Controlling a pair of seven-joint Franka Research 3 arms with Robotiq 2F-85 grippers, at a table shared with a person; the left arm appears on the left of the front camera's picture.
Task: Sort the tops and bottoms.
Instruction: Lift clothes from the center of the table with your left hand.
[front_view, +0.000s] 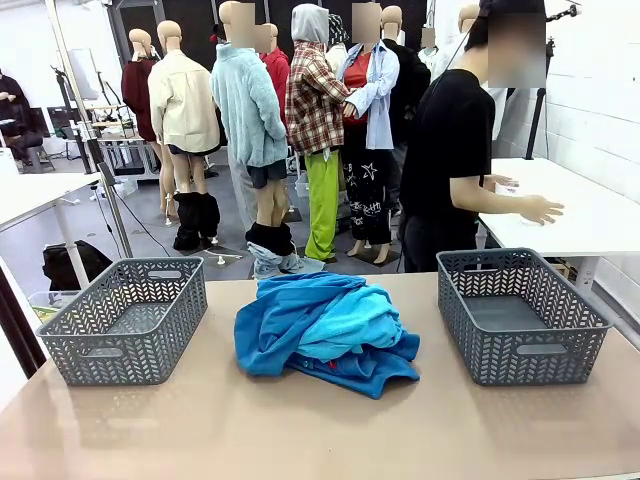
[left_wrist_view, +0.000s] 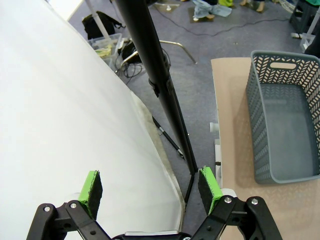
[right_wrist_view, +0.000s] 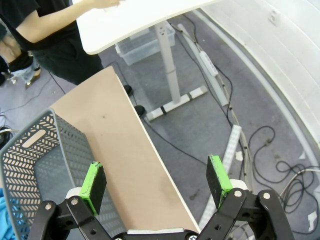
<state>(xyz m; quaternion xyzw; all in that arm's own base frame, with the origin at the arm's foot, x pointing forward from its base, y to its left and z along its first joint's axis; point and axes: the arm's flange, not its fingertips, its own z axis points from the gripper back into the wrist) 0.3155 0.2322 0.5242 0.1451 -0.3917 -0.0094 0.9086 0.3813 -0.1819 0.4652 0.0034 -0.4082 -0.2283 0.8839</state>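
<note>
Surface (front_view: 300, 430): sorting not yet begun, by the look of it; everything is left for you.
Left basket (front_view: 125, 320): grey, empty, ahead and to view-right of left end effector (left_wrist_view: 149, 180).
Right basket (front_view: 520, 315): grey, empty, just view-left of right end effector (right_wrist_view: 155, 165).
Tops (front_view: 325, 330): one crumpled heap, turquoise over royal blue, soft and tangled. It lies past right basket from right end effector. Expect to peel garments off singly.
Both end effectors released, fingers spread wide, holding nothing. Left hangs beside surface, right over its edge.
</note>
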